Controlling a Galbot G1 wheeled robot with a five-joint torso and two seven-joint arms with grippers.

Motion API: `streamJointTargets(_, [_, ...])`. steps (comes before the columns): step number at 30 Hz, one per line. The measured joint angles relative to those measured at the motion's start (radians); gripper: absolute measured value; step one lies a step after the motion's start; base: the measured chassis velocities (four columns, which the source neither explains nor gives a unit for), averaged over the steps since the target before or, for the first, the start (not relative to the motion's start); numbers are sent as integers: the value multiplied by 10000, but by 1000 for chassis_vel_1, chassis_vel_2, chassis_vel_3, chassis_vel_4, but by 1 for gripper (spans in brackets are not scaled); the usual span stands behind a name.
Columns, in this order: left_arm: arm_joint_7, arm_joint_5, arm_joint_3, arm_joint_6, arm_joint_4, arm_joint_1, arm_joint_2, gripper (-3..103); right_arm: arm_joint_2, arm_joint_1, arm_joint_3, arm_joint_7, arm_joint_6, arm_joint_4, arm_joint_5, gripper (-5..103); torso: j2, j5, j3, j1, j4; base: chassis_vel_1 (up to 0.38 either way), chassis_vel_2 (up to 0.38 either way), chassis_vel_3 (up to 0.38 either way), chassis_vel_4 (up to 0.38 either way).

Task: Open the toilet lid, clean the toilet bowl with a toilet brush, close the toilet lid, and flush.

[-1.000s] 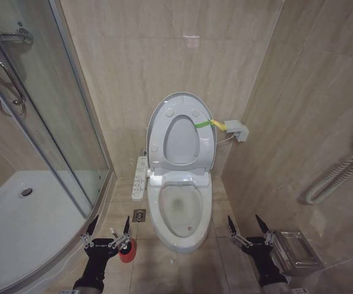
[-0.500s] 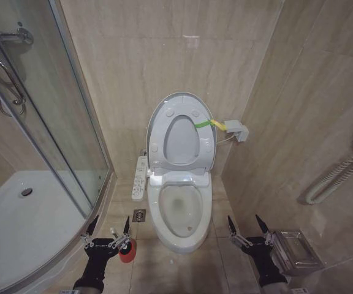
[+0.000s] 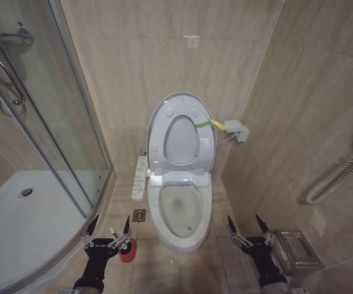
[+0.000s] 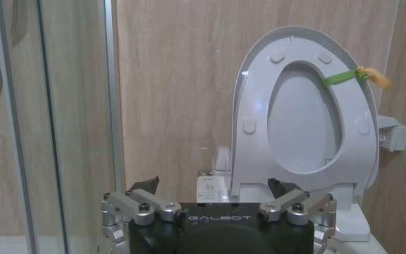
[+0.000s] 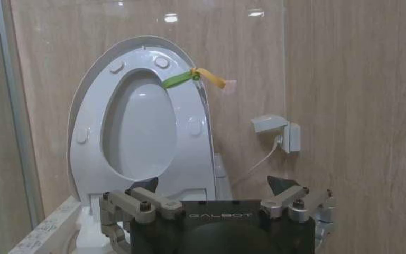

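Left gripper (image 3: 109, 228): low over the floor tiles, fingers spread wide, holding nothing; the wrist view shows the same pincer (image 4: 213, 186) with both black tips apart.

Right gripper (image 3: 248, 226): low on the other side of the toilet, fingers likewise spread, empty; seen from its own wrist (image 5: 213, 185) the tips stand well apart.

Toilet lid (image 3: 181, 131): raised, leaning back against the wall, ahead of and between the two pincers; a yellow-green band (image 3: 204, 124) loops its edge on the right gripper's side. Also seen upright beyond the left pincer (image 4: 305, 106) and beyond the right pincer (image 5: 143, 114). The ring seat is lifted with it.

Toilet bowl (image 3: 180, 211): open, between the two pincers, its front rim roughly level with their fingertips.

Toilet brush (image 3: 125, 246): standing in its red cup holder on the floor, just under and beside the inner finger of the left gripper; contact cannot be told.

Button panel (image 3: 140, 177): white strip at the bowl's side, ahead of the left gripper.

Floor drain (image 3: 140, 215): in the tiles between the left gripper and the bowl.

Shower enclosure (image 3: 41, 141): glass, curved, outward of the left gripper.

Wall socket box (image 3: 236, 130): white, cabled, ahead of the right gripper.

Metal wall holder (image 3: 296, 251): just outward of the right gripper
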Motion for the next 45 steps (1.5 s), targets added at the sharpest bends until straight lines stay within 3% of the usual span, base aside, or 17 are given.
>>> streamJointTargets(45, [0, 0, 0, 0, -1, 0, 0, 100, 0, 0, 0, 0, 0, 0, 0, 100, 0, 0, 0, 0, 0, 0, 0, 0, 0])
